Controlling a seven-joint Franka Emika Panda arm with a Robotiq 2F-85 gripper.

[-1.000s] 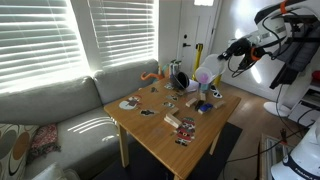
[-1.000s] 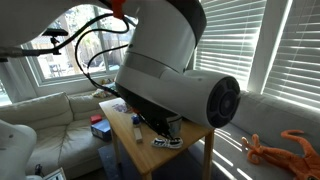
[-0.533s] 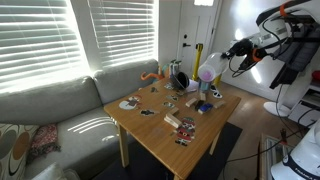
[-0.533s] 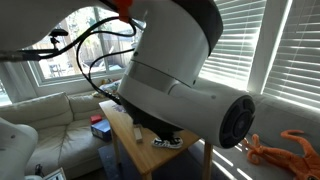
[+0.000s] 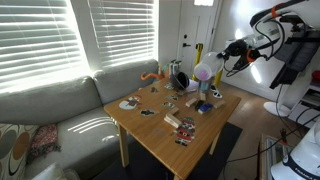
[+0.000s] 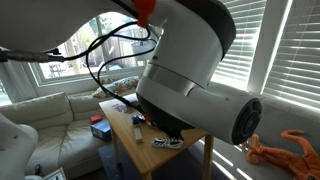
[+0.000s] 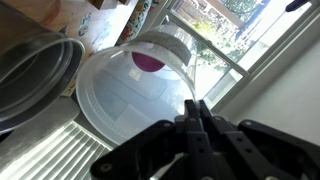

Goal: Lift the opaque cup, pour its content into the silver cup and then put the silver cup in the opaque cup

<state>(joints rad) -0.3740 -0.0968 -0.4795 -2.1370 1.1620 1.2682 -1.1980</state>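
Observation:
My gripper [image 7: 195, 112] is shut on the rim of the opaque cup [image 7: 135, 95], a whitish frosted cup held tipped on its side. A small purple object [image 7: 147, 62] shows inside it near its bottom. The silver cup [image 7: 35, 75] stands just beside the opaque cup's mouth, its grey metal rim at the left of the wrist view. In an exterior view the opaque cup [image 5: 204, 71] hangs tilted above the far right part of the wooden table [image 5: 160, 135], with the gripper [image 5: 222, 64] behind it. The silver cup stands just below the opaque cup there.
Several small items lie scattered on the table, among them a blue object [image 5: 203, 105]; an orange toy [image 5: 150, 76] lies on the sofa behind. A thin yellow post [image 5: 197, 55] stands at the back. A grey sofa [image 5: 50, 110] adjoins the table. The arm's body [image 6: 190, 90] blocks most of an exterior view.
The arm has shifted and turned its wrist. The opaque cup has tipped further over and sits slightly more to the left above the table.

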